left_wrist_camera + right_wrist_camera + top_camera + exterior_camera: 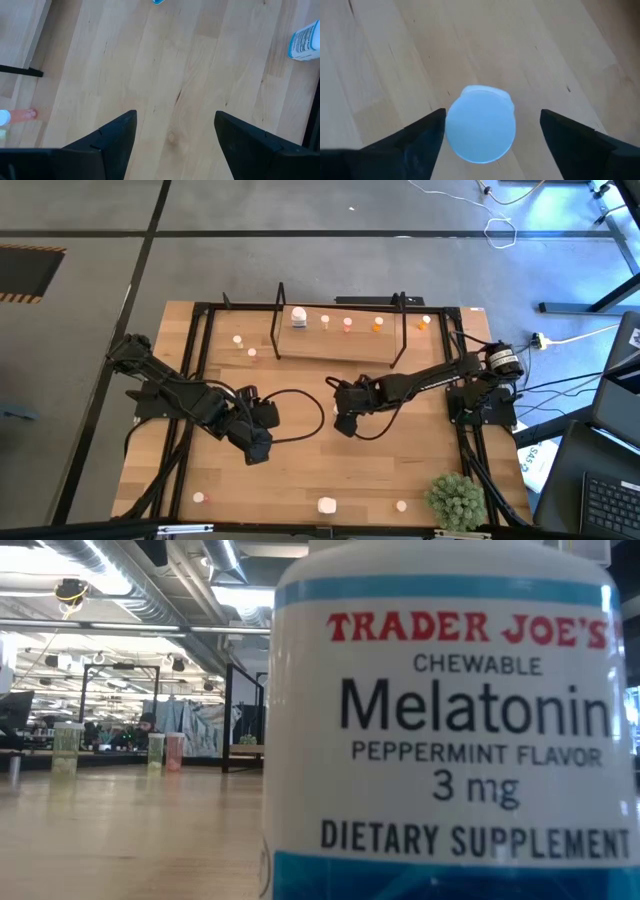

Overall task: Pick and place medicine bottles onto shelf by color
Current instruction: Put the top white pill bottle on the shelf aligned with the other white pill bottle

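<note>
The right gripper (492, 132) is hanging over the middle of the table (300, 470) with its 2 fingers spread wide, straddling a white-capped bottle (480, 131) that is standing upright between them; neither finger appears to be touching it, though the wrist view looks straight down on the cap and the contact is hard to judge. The high view is hiding this bottle under the gripper (343, 423).

The left gripper (175, 137) is also standing wide open and holding nothing, poised over bare wood left of centre (258, 450).

Behind the grippers, the shelf (335, 350) is sitting at the far side of the table, carrying 1 chunky white bottle (298, 316) near its left end frame and 3 smaller bottles along its base to the right, the last of them orange (377, 325); another orange one is standing just right of the shelf. 1 small pinkish bottle and 1 small yellow-green one are standing on the table just left of the shelf.

Along the near edge, 1 white bottle (326, 505) is sitting right in front of the low camera, filling that view with its melatonin label (470, 720). A small pink one (199, 498) and a pale one (401, 506) are flanking it, well apart. A green plant (457, 500) is occupying the near right corner.
</note>
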`<move>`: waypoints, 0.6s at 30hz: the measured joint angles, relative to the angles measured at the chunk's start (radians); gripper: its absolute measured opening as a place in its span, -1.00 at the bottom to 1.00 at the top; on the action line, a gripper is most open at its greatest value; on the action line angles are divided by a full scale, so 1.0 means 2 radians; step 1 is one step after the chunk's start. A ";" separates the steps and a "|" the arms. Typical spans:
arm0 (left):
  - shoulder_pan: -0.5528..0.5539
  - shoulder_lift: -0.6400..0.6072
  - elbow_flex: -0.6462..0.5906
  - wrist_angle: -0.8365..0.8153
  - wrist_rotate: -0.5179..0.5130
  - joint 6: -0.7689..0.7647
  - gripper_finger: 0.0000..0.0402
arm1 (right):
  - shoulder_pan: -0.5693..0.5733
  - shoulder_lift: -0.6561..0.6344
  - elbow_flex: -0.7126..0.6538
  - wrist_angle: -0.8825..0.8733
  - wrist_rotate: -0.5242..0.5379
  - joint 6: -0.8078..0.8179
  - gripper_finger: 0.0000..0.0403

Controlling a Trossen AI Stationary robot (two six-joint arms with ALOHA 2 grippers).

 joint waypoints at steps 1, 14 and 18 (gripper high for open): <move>0.000 0.000 0.000 0.000 0.000 0.000 0.31 | 0.000 0.000 0.000 0.001 0.000 0.000 0.53; 0.000 0.000 0.000 0.000 0.000 0.000 0.31 | 0.000 0.000 0.000 0.011 0.000 -0.001 -0.12; 0.000 0.000 0.000 0.000 0.000 0.000 0.31 | 0.000 0.000 0.000 0.009 0.000 -0.001 -0.10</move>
